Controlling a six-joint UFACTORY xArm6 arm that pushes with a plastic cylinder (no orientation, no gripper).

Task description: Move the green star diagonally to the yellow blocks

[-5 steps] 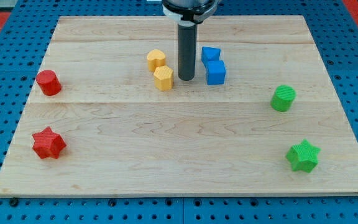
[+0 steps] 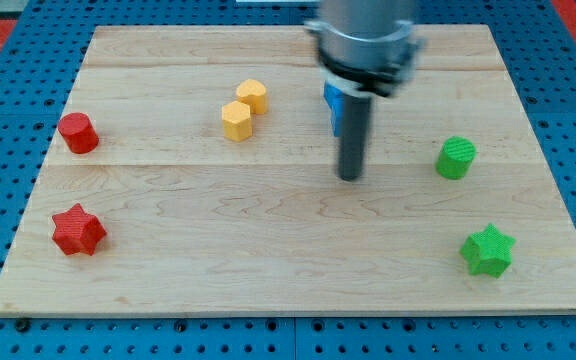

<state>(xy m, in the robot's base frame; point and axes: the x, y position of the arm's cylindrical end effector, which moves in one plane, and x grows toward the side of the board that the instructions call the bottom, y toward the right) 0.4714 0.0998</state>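
Tip mid-board, green star far off at bottom right

My tip (image 2: 350, 177) sits approx board centre, w/ blue blocks (image 2: 334, 104) partly hidden behind the rod. No pincer on this rig, just the rod. Green star (image 2: 488, 250) near view's bottom-right corner, flat, no clear long axis. Count: 2 yellow blocks (image 2: 244, 109) touching, 1 green cylinder (image 2: 456, 157), 1 red cylinder (image 2: 77, 132), 1 red star (image 2: 77, 230)
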